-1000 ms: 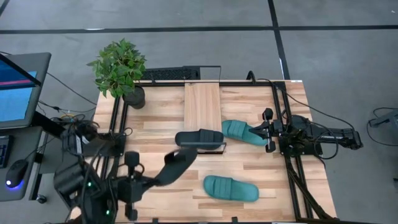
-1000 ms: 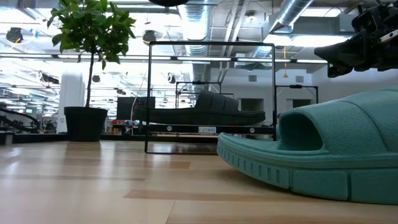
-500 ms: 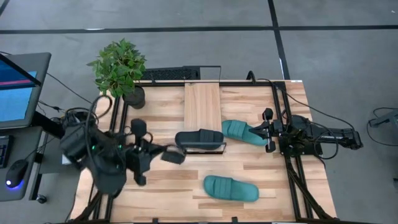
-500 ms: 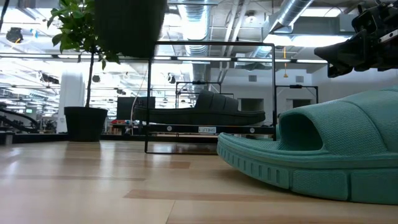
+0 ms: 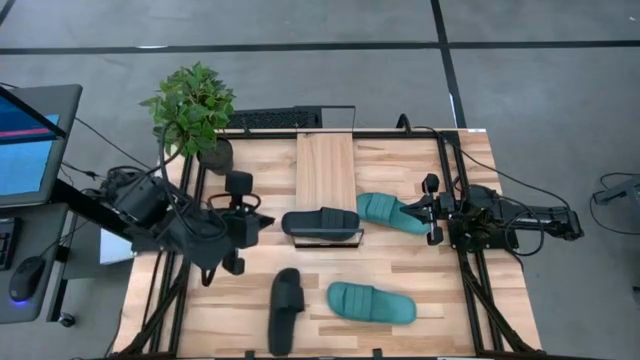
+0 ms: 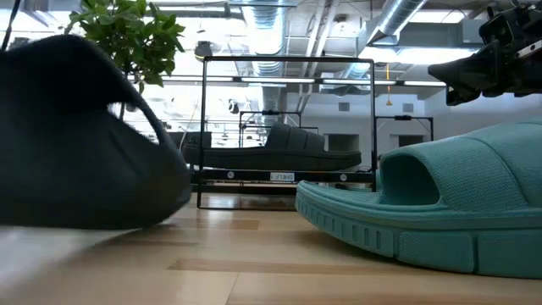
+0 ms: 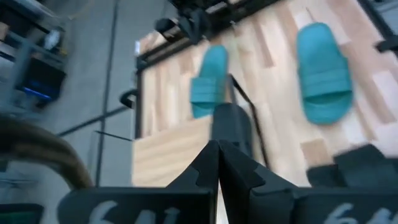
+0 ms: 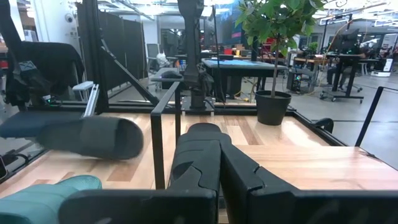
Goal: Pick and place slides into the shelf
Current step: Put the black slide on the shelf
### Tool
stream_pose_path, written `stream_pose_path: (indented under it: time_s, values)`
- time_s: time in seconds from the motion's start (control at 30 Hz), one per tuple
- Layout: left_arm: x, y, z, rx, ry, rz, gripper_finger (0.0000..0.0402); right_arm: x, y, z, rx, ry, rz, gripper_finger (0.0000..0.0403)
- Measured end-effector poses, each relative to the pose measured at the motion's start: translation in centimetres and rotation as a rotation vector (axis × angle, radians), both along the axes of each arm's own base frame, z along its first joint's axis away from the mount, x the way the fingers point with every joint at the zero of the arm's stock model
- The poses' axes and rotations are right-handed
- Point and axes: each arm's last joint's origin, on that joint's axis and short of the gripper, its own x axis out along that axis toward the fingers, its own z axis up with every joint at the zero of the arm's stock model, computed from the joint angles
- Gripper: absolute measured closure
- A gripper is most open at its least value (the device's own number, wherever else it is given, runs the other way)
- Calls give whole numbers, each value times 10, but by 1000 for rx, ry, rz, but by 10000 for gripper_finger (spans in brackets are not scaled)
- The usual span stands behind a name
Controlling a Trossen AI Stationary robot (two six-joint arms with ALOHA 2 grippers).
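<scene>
One black slide (image 5: 286, 309) lies near the closed, empty left gripper (image 5: 262, 222).

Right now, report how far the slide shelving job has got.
Done: one black slide looks set on the light-wood shelf with the black wire frame. In hand: nothing; left gripper and right gripper are shut, empty. Left: the second black slide and both teal slides lie on the table.

We see a black slide (image 6: 80, 140) blurred and cut off left of the shelf (image 6: 288, 127); a teal slide (image 6: 432, 203) runs off right.
</scene>
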Motion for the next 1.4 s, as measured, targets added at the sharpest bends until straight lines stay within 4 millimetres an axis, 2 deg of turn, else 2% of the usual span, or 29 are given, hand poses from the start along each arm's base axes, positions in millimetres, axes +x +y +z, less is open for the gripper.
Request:
stream_pose_path:
  time_s: [0.13,0.4,0.57,0.77,1.1,1.27,1.4]
  values:
    - [-3,-11,-9,-29,40,-8,401,0,0,0,0,0,0,403]
    - [-16,-32,-11,-169,50,-38,401,0,0,0,0,0,0,403]
    - [-17,-52,-19,-316,125,-48,401,0,0,0,0,0,0,403]
    - [-5,-90,-48,-449,334,-85,401,0,0,0,0,0,0,403]
    - [27,-134,-104,-440,489,32,400,0,0,0,0,0,0,403]
    - [40,-151,-132,-444,575,84,378,0,0,0,0,0,0,403]
    - [50,-163,-147,-459,571,90,351,0,0,0,0,0,0,403]
